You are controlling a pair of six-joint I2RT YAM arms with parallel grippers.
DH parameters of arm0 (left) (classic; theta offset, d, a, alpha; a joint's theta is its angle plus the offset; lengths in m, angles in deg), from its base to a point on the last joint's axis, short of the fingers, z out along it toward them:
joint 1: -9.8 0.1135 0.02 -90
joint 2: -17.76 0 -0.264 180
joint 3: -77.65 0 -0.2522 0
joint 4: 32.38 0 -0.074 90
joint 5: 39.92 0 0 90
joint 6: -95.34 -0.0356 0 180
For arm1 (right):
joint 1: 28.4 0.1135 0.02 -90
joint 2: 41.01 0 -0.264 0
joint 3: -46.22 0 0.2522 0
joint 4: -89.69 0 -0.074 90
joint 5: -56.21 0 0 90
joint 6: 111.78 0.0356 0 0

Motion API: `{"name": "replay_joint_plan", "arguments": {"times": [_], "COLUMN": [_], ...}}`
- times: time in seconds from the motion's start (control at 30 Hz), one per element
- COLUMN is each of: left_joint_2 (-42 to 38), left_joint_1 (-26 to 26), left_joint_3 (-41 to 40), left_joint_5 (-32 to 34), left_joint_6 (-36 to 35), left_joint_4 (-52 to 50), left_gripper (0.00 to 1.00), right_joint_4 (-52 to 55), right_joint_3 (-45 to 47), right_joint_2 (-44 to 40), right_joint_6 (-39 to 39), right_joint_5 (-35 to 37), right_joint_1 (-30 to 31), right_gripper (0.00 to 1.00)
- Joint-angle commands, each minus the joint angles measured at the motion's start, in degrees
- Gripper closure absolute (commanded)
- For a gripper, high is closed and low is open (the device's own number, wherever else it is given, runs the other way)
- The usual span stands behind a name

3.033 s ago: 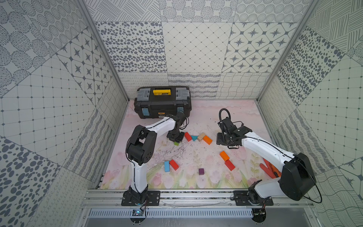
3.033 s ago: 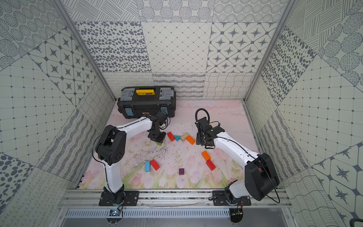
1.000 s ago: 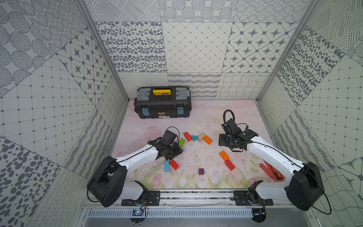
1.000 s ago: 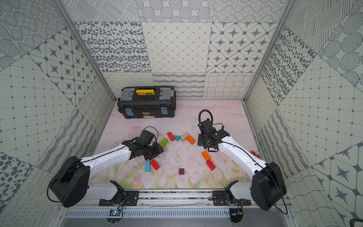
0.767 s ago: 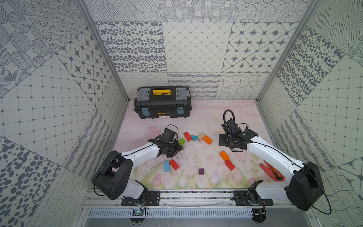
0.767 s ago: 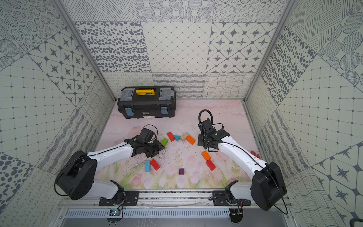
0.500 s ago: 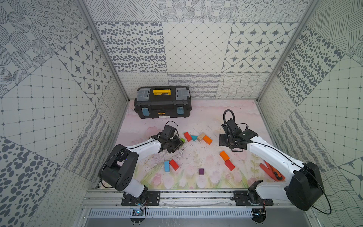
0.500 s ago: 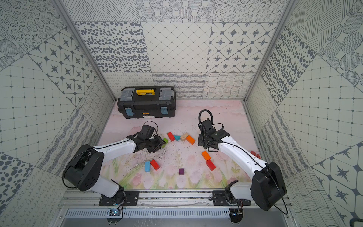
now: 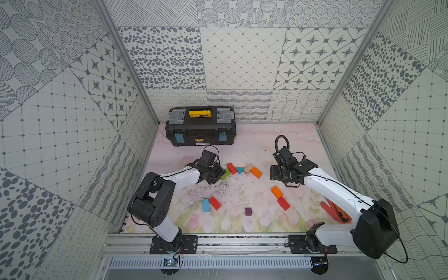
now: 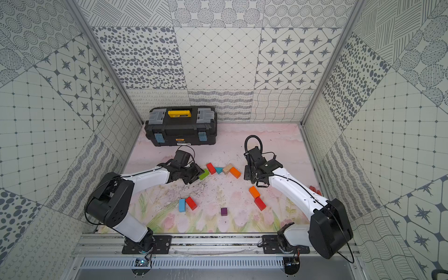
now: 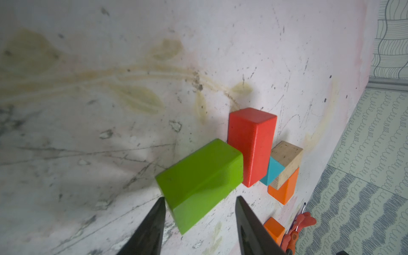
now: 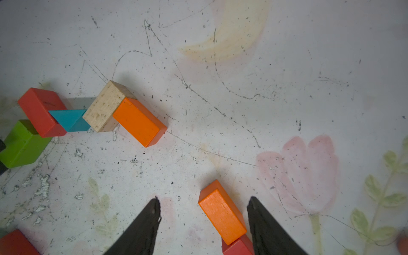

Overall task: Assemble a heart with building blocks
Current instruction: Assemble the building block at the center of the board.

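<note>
- Building blocks (image 9: 256, 172), ten in all, lie flat on the flowered worktop (image 9: 254, 148) as a partial outline with gaps between its parts.
- Farthest from the robot runs a zigzag chain, each piece touching the next: green brick (image 11: 198, 176), red brick (image 11: 251, 143), teal triangle (image 12: 66, 118), plain-wood brick (image 12: 103, 108) and orange brick (image 12: 139, 121).
- On the robot's right, a second orange brick (image 12: 220, 214) meets a second red brick (image 9: 283, 203) end to end.
- On the left, a blue brick (image 9: 206, 205) and a third red brick (image 9: 215, 203) touch at an angle.
- Nearest the robot's base, a purple cube (image 9: 248, 211) stands alone between these two pairs.
- Left hand (image 11: 199, 197) reaches low, its jaws apart on either side of the green brick's near end; I cannot tell whether they press it.
- Right hand (image 12: 203, 197) hangs released above the worktop, grasping nothing, with the second orange brick showing between its jaws from above.
- A black toolbox (image 9: 200, 132) sits at the back wall, and a flat red V-shaped piece (image 9: 335, 211) lies by the right wall.
</note>
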Motion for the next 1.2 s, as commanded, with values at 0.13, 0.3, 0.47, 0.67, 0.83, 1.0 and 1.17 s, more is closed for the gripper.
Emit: {"name": "replay_joint_plan", "arguments": {"times": [0.13, 0.3, 0.47, 0.67, 0.83, 1.0, 1.17], "left_joint_2": [0.79, 0.37, -0.86, -5.89, -13.65, -19.96, -24.21], "left_joint_1": [0.29, 0.29, 0.36, 0.36, 0.38, 0.21, -0.50], "left_joint_3": [1.65, 1.79, 1.53, 0.07, -0.40, -1.85, -2.86], "left_joint_5": [-0.89, -0.48, -0.06, 1.68, 4.88, 4.72, 5.54], "left_joint_6": [-2.05, -2.47, -3.08, -4.69, -9.50, -15.62, -20.14], "left_joint_4": [2.21, 1.59, 0.58, -3.49, -11.92, -19.62, -29.07], "left_gripper": [0.50, 0.50, 0.49, 0.49, 0.48, 0.48, 0.48], "right_joint_4": [-1.82, -1.80, -1.69, -0.85, 0.14, 1.95, 4.93], "right_joint_3": [0.15, 0.15, 0.15, 0.06, 1.08, 2.26, 2.88], "right_joint_2": [0.92, 0.82, 0.02, -1.30, -2.79, -3.28, -5.23], "right_joint_6": [0.19, 0.18, 0.17, 0.02, -0.03, 0.32, 0.40], "right_joint_5": [0.07, -0.10, -0.14, -0.04, 0.49, 0.51, 3.47], "right_joint_1": [0.24, 0.24, 0.24, 0.24, 0.24, 0.31, 2.65], "right_gripper": [0.34, 0.34, 0.34, 0.34, 0.32, 0.28, 0.23]}}
